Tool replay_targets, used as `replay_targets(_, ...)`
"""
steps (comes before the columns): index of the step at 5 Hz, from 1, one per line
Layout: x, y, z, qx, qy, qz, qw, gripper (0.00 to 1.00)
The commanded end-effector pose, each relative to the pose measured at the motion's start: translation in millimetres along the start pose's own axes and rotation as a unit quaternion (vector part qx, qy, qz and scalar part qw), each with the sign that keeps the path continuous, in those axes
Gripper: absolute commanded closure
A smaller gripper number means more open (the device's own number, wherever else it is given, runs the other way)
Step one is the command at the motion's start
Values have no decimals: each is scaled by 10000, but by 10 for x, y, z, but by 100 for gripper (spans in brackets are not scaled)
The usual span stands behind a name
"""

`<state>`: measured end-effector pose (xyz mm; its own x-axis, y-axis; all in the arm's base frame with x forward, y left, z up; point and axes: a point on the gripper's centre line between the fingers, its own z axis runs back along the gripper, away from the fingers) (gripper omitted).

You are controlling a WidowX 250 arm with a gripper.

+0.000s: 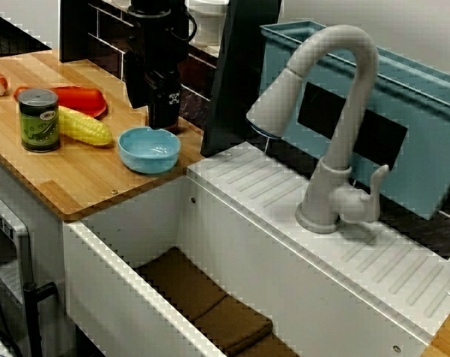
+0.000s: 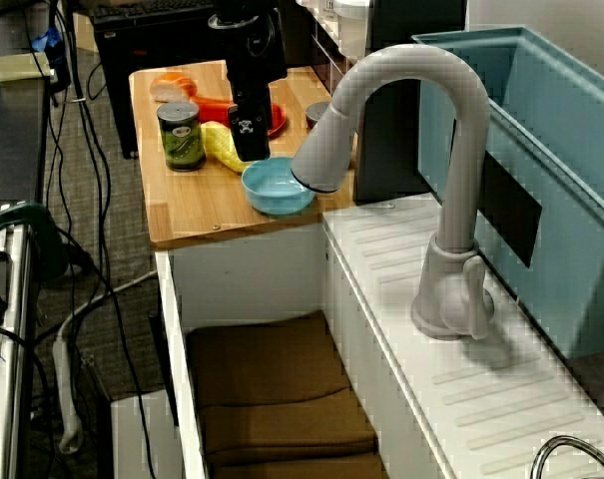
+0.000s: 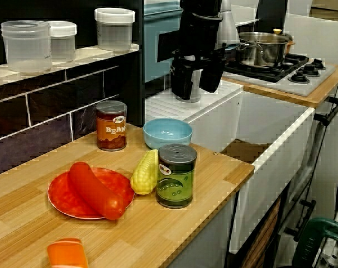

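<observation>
One black gripper hangs, jaws apart, just above the blue bowl

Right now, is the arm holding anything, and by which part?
Nothing is held. The fingers stand apart with nothing between them, hovering above the bowl without touching it.

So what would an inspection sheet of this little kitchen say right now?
Surface: wooden counter, beside a white sink.
Job's things: blue bowl, empty.
Clutter: green can, corn, sausage on red plate, brown can.
Grippers: jaws apart, empty, close above the bowl.
Cables: black cables trail beside the counter.
Surroundings: grey faucet, teal bin, pot on stove, shelf jars.
</observation>
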<state>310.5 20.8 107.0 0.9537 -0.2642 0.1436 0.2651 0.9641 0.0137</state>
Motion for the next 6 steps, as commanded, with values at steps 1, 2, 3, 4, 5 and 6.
replay_targets(1, 112, -8, -312, 230, 18, -197, 9995, 0)
replay_targets(2, 149, 18, -467, 256, -7, -115, 9996, 0)
replay_targets(3, 174, -1, -679, 303, -12, 32, 9995, 0)
replay_targets(4, 194, -35, -825, 334, -30, 139, 9993, 0)
replay_targets(5, 205, -61, -950, 406, 4, 202, 9990, 0)
replay_targets(6, 228, -38, -978, 405, 147, 196, 9989, 100)
